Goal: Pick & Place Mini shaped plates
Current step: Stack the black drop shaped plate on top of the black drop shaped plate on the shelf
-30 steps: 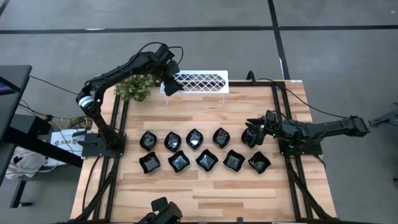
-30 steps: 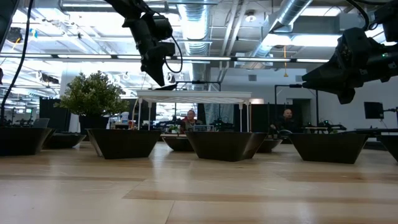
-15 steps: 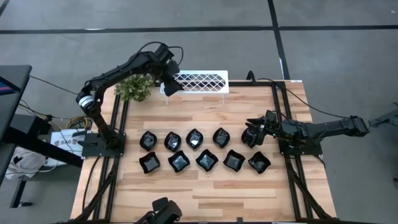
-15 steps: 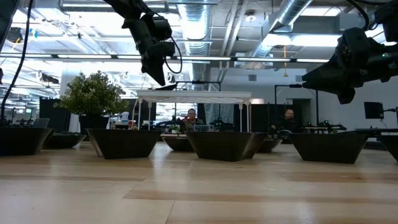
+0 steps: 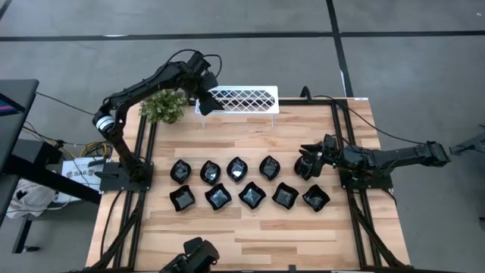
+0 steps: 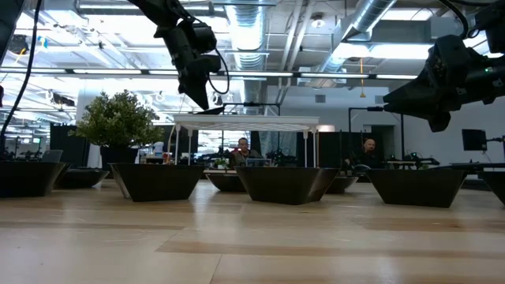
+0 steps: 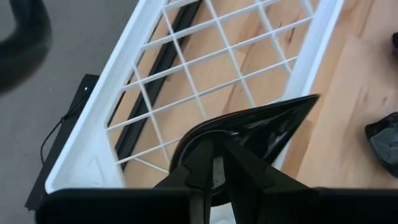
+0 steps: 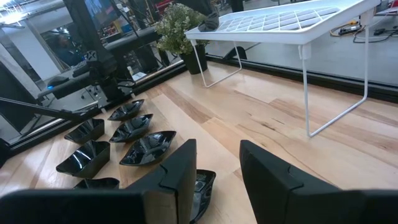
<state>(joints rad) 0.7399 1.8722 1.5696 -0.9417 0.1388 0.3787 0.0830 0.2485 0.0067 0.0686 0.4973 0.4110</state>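
A slim black plate (image 7: 261,127) is clamped in the left gripper (image 7: 214,165) over one end of the white rack (image 5: 241,99). Ten more black plates (image 5: 237,169) are laid in two rows on the bench (image 5: 250,239). The right gripper (image 8: 217,165) is held above the row's end, fingers apart.

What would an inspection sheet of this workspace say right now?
Surface: light wooden table, dark frame rails along both sides.
Job's things: ten glossy black mini plates in two rows; another slim black plate held over the white lattice rack.
Clutter: small green potted plant beside the rack.
Grippers: left gripper shut on the slim plate; right gripper open, above the rightmost plate of the far row.
Cables: bundles off the table's left edge.
Surroundings: grey floor; two people seated far behind.
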